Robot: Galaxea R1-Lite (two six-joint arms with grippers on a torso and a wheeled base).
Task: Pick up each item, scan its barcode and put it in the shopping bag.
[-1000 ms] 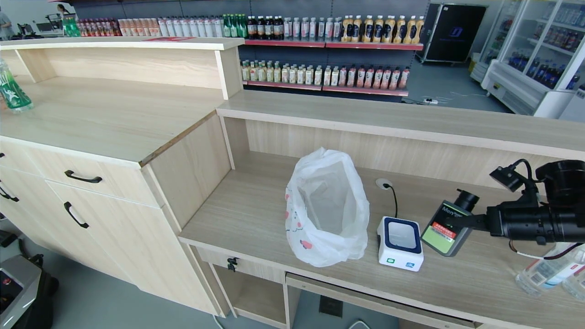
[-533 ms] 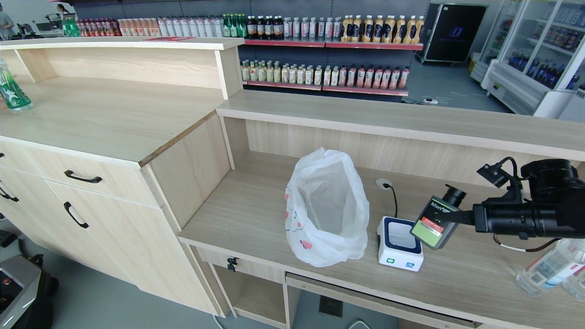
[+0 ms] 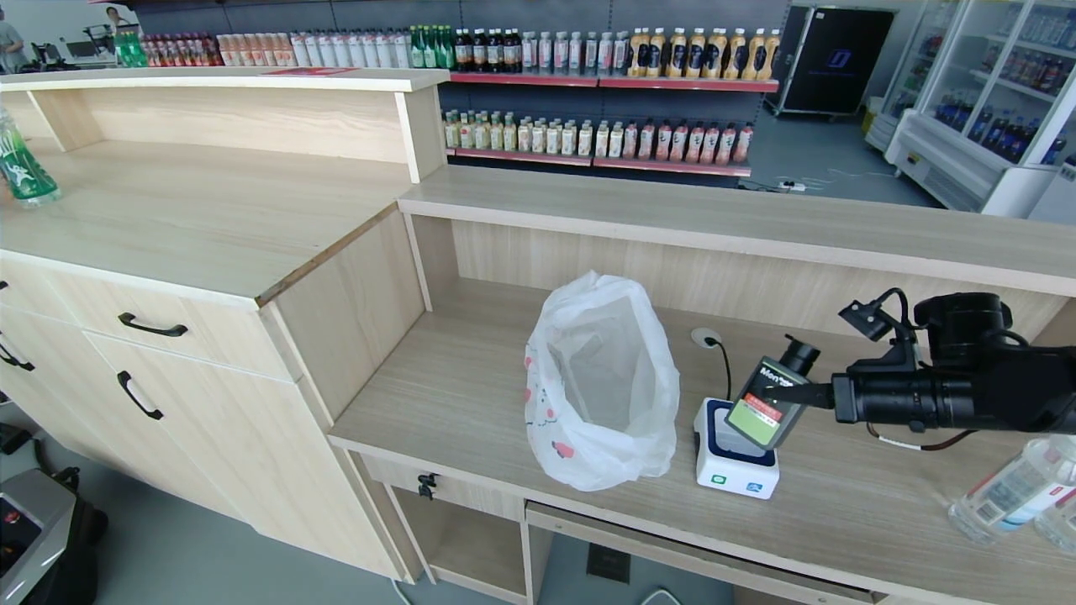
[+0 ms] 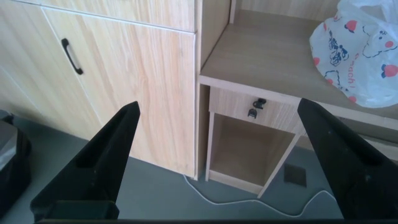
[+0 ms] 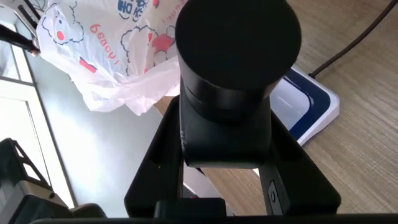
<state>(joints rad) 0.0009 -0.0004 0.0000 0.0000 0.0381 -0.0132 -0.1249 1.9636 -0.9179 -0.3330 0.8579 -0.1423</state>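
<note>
Holding dark bottle (image 3: 763, 406) over scanner (image 3: 736, 470) — right fingers (image 3: 799, 393) clamped, left fingers (image 4: 106, 162) wide.

The shopping bag (image 3: 601, 386) gapes open beside the scanner (image 3: 733, 481), counter wall (image 3: 672, 286) behind.

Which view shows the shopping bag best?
Head view: the whole shopping bag stands on the desk beside the scanner, mouth open upward. Left wrist view catches one printed side of it at the desk's edge. Right wrist view shows a crumpled printed part past the held bottle.
</note>
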